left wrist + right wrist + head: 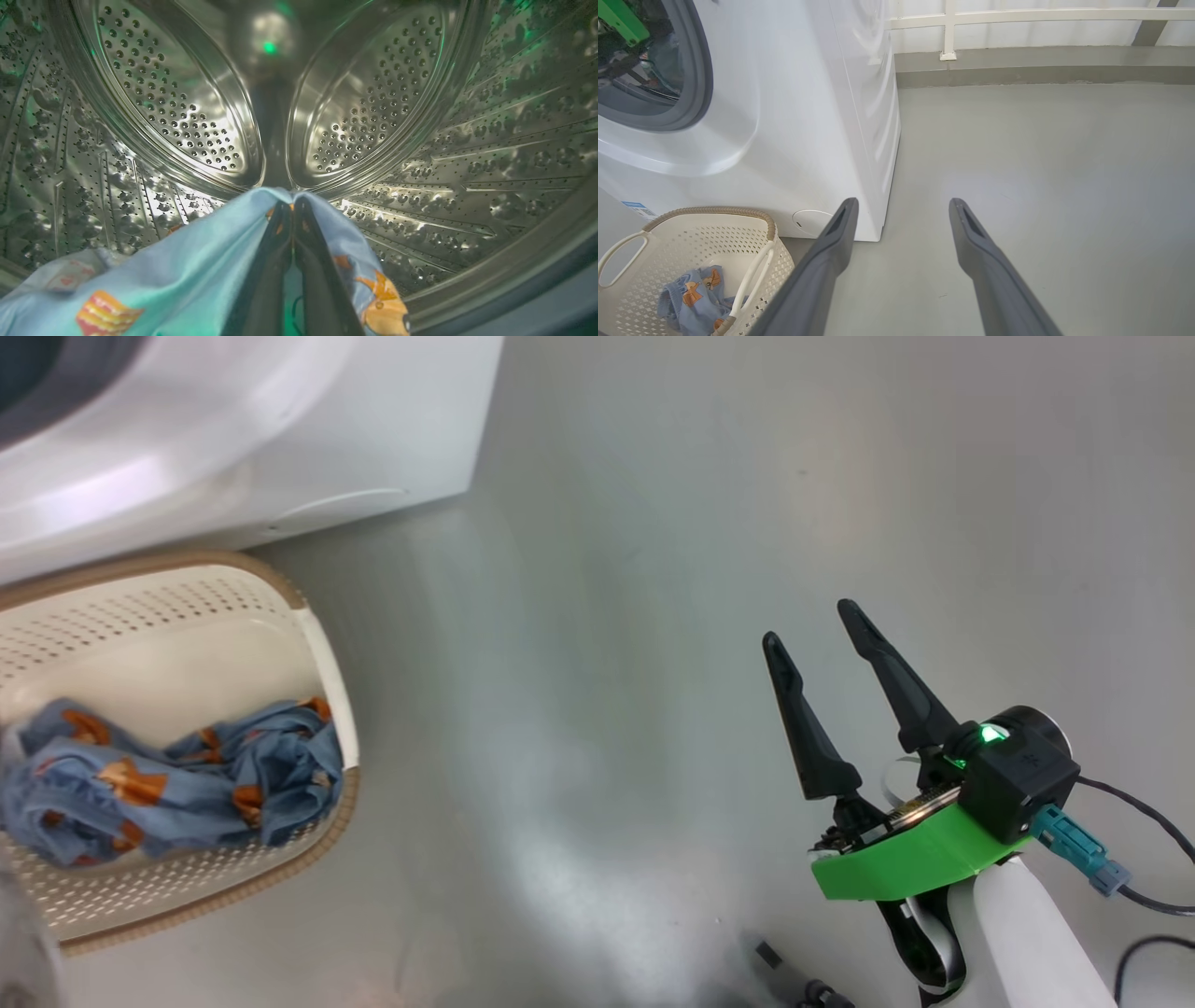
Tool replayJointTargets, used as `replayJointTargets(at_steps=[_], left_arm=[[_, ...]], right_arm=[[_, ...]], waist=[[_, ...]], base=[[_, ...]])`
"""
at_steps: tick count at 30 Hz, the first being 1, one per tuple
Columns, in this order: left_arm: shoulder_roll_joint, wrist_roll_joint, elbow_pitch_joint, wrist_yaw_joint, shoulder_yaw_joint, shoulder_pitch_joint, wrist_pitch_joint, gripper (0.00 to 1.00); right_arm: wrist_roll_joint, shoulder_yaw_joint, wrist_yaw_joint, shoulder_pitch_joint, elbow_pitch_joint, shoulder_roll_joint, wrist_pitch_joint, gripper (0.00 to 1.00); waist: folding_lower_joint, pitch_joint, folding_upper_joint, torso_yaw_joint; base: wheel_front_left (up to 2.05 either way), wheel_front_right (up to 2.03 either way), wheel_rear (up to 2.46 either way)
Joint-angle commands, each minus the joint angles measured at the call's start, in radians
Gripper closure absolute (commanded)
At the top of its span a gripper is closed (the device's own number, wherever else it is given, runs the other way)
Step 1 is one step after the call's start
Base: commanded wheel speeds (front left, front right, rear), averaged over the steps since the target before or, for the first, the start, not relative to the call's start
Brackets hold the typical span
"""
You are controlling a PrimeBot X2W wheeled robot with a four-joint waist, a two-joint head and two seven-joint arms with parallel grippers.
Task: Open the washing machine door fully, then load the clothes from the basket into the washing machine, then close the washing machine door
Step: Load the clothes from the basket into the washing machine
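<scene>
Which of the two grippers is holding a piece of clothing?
The left gripper, shut on a light blue garment inside the steel drum; the right gripper stands open and empty above the grey floor.

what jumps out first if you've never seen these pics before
The shiny perforated steel drum surrounds the left fingers, which are shut on a light blue garment with orange prints inside it. In the head view the right fingers stand open and empty over the grey floor, and at the left the cream basket holds more blue clothes beside the white washing machine.
</scene>
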Motion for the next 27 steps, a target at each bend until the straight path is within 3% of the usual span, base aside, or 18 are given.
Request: replayJointTargets(at_steps=[1, 11, 22, 27], left_arm=[[0.053, 0.02, -0.003, 0.012, 0.01, -0.024, -0.005, 1.0], [0.121, 0.099, 0.1, 0.084, -0.005, -0.186, -0.005, 1.0], [0.138, 0.158, -0.086, 0.146, 0.038, -0.243, -0.005, 1.0], [0.152, 0.209, 0.036, 0.134, -0.005, -0.218, -0.005, 1.0]], right_arm=[[0.015, 0.023, 0.003, 0.032, -0.023, 0.003, -0.005, 0.0], [0.021, 0.032, 0.003, 0.034, -0.033, 0.005, -0.005, 0.0], [0.042, 0.046, 0.003, 0.027, -0.043, 0.005, -0.005, 0.0], [0.046, 0.052, 0.003, 0.033, -0.036, 0.005, -0.005, 0.0]], waist=[[0.0, 0.023, 0.0, -0.021], [0.0, 0.08, 0.0, -0.056], [0.0, 0.124, 0.0, -0.074], [0.0, 0.115, 0.0, -0.082]], base=[[0.0, 0.0, 0.0], [0.0, 0.0, 0.0], [0.0, 0.0, 0.0], [0.0, 0.0, 0.0]])
